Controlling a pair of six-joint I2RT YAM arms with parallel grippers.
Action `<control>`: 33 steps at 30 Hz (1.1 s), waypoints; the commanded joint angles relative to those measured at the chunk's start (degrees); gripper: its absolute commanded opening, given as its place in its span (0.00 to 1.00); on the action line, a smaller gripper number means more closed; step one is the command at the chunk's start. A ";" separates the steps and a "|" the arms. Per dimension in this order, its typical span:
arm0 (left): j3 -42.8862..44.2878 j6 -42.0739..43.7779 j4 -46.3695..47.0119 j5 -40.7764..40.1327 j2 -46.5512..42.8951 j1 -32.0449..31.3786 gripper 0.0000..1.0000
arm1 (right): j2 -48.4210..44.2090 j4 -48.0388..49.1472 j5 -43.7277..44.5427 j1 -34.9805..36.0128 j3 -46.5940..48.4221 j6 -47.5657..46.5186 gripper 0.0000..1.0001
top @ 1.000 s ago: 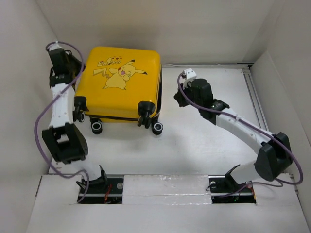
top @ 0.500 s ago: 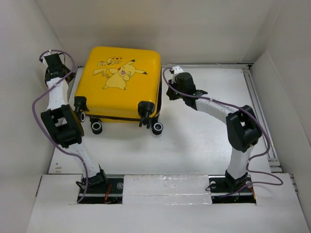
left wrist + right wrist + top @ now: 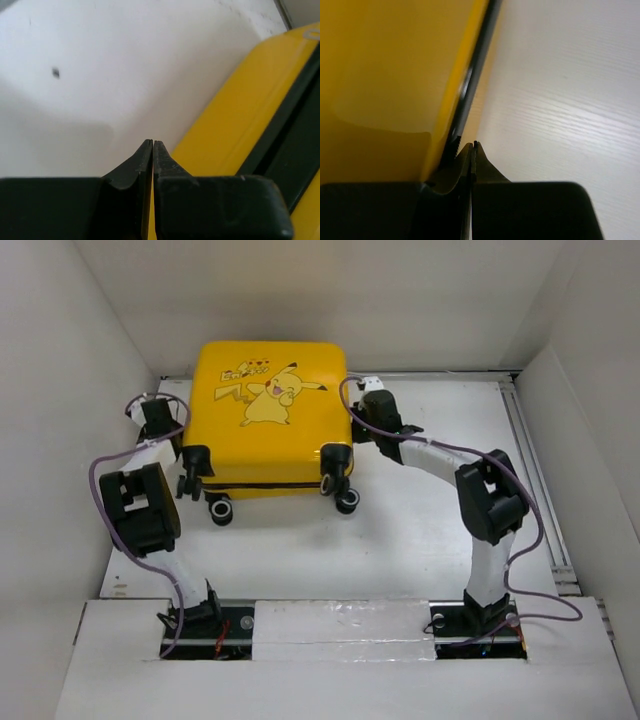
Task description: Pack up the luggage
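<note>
The luggage (image 3: 270, 410) is a yellow hard-shell suitcase with a cartoon print. It lies closed and flat at the back of the table, its caster wheels (image 3: 347, 502) towards me. My left gripper (image 3: 178, 440) is shut and empty, right against the case's left side. In the left wrist view the closed gripper (image 3: 152, 143) points along the yellow shell (image 3: 240, 115). My right gripper (image 3: 358, 428) is shut and empty at the case's right side. In the right wrist view its tips (image 3: 474, 145) sit beside the dark zipper seam (image 3: 475, 65) of the luggage (image 3: 385, 65).
White walls (image 3: 60, 390) close in the table on the left, back and right. A metal rail (image 3: 530, 460) runs along the right side. The white tabletop (image 3: 420, 530) stretches between the case and the arm bases.
The suitcase has slid to the right. My left gripper came down from the back left corner to the case's left side. The right gripper has stayed at the case's right edge.
</note>
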 commanded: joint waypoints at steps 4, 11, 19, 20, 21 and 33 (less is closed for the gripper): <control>-22.36 -8.31 14.06 14.88 -17.19 -21.14 0.00 | -14.03 9.12 -5.21 -0.81 -12.52 -0.90 0.00; -37.68 -12.89 14.92 5.67 -29.67 -39.42 0.00 | -18.55 3.15 -16.18 -10.38 -12.73 -5.38 0.00; -39.36 -16.32 2.25 -14.71 -51.28 -49.81 0.29 | -10.02 -8.36 -24.03 -15.41 7.57 -6.97 0.00; -38.49 -16.32 1.28 -20.56 -53.65 -49.81 0.41 | -10.02 -9.59 -21.75 -16.10 9.24 -6.97 0.01; -37.96 -16.32 0.58 -23.49 -58.03 -49.81 0.53 | -10.02 -10.91 -19.64 -16.89 12.57 -6.97 0.07; -24.51 -4.72 18.22 -23.71 -48.34 -36.12 0.69 | -43.47 -8.39 1.54 -18.76 -11.18 1.98 0.03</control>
